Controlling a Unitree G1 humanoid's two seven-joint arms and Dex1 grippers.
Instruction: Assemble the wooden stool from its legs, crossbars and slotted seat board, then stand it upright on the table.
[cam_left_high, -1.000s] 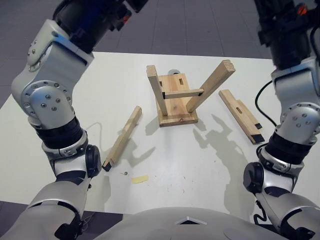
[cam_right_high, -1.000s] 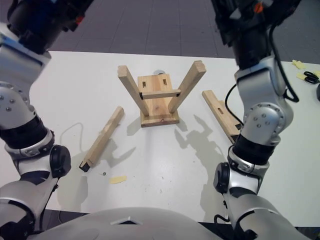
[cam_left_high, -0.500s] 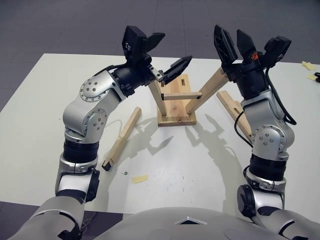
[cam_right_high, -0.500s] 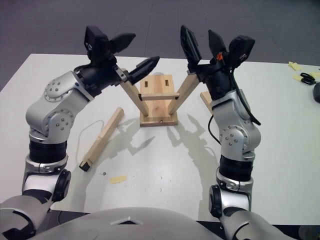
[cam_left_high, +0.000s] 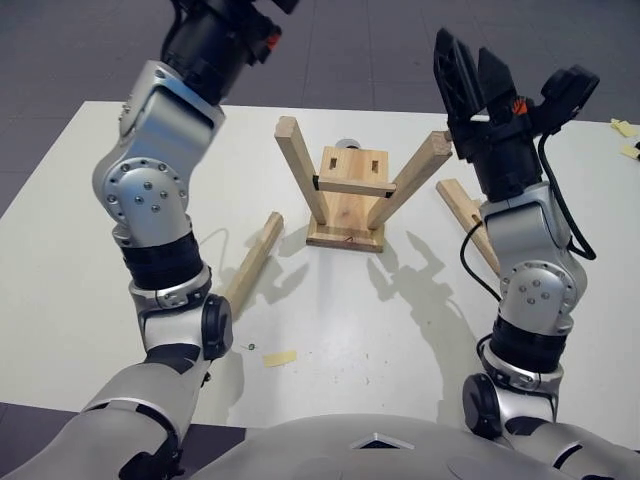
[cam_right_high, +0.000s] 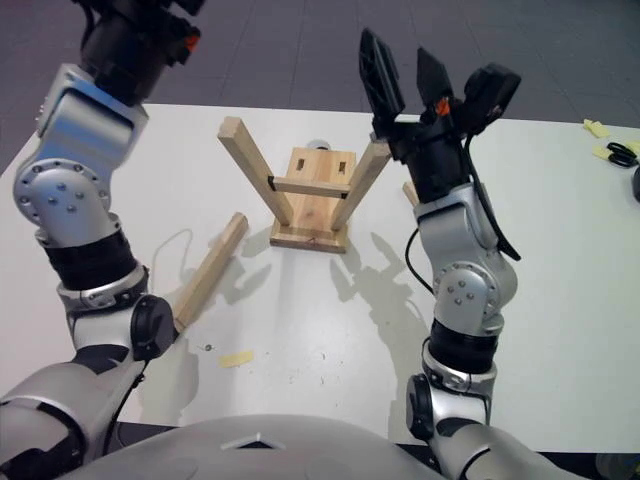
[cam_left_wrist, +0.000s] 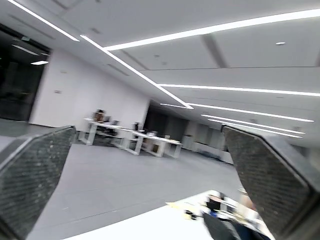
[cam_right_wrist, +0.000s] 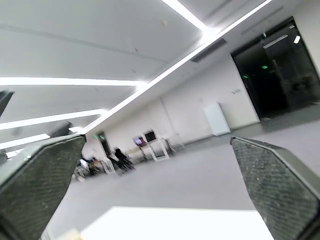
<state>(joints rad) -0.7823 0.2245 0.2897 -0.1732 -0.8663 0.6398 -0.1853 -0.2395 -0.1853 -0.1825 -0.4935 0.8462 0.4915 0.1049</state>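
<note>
I see the stool (cam_left_high: 345, 195) in pale wood, the table (cam_left_high: 60, 200) under it white, a yellow scrap (cam_left_high: 280, 357) near it, my right gripper (cam_left_high: 466, 50) black.

The seat board (cam_left_high: 345, 203), its two fitted legs (cam_left_high: 300, 170), the crossbar (cam_left_high: 352, 187) and the loose leg (cam_left_high: 252, 262) were pale, unpainted wood, matt, with faint grain. The table (cam_left_high: 330, 320) was smooth matt white. A tape scrap (cam_left_high: 280, 357) looked papery. The right gripper (cam_right_high: 398, 45) and left gripper (cam_left_wrist: 149, 131) had dark, matt, cross-hatched pads (cam_right_wrist: 42, 180).
</note>
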